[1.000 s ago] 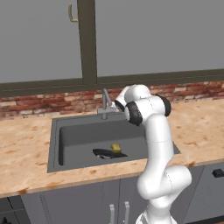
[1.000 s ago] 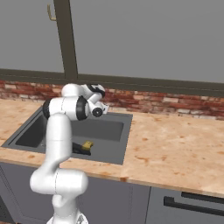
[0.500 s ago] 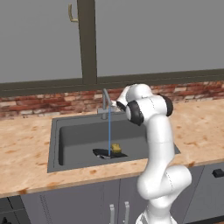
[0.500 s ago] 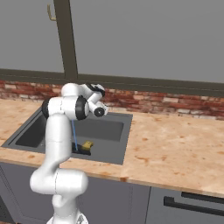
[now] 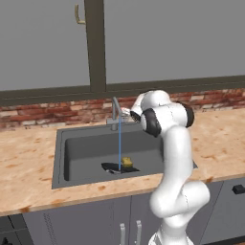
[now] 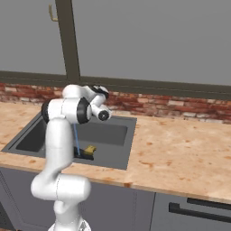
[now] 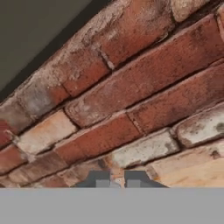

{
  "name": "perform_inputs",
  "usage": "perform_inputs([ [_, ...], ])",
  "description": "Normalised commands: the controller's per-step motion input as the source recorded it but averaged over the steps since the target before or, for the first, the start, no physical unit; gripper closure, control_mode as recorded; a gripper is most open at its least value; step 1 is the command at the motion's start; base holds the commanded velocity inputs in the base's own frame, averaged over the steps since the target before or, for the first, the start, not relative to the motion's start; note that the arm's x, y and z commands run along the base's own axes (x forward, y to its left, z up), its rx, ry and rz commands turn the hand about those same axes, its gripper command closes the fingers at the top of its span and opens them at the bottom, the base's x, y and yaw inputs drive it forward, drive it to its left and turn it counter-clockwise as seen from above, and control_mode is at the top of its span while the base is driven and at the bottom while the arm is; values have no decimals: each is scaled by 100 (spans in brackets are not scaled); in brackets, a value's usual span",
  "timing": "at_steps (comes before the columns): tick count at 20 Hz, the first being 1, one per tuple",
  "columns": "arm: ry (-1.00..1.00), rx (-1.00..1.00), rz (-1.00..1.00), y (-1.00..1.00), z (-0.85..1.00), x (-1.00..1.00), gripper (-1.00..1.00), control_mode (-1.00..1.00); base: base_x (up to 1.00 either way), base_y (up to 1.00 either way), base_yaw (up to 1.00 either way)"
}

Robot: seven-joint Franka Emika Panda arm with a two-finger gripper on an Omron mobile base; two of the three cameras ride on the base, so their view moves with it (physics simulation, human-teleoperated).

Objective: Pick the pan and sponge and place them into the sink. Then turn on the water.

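Observation:
The dark grey sink point(image 5: 59, 158) holds the black pan point(image 5: 111, 167) with the yellow sponge point(image 5: 127, 162) lying on it. A thin blue stream of water point(image 5: 119, 143) runs straight down from the slim grey faucet point(image 5: 115, 111) onto the pan. My gripper point(image 5: 126, 113) is shut and empty, just right of the faucet at the sink's back rim, pointing at the brick wall. In the hand view the fingertips point(image 7: 103, 183) stand close together in front of the bricks. From the right, the sponge point(image 6: 90, 149), pan point(image 6: 85, 155) and water point(image 6: 76, 140) show beside my arm.
A red brick backsplash point(image 5: 43, 112) runs behind the sink under dark window panes. Speckled orange counter point(image 6: 180, 149) stretches to both sides of the basin. Grey cabinet fronts point(image 5: 86, 225) lie below the counter edge.
The water stream has appeared from the faucet since one second ago and keeps running. The arm has hardly moved.

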Motion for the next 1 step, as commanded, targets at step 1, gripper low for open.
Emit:
perform_inputs([
  [1, 0, 9, 1, -46, 44, -36, 100, -100, 0, 0, 0],
])
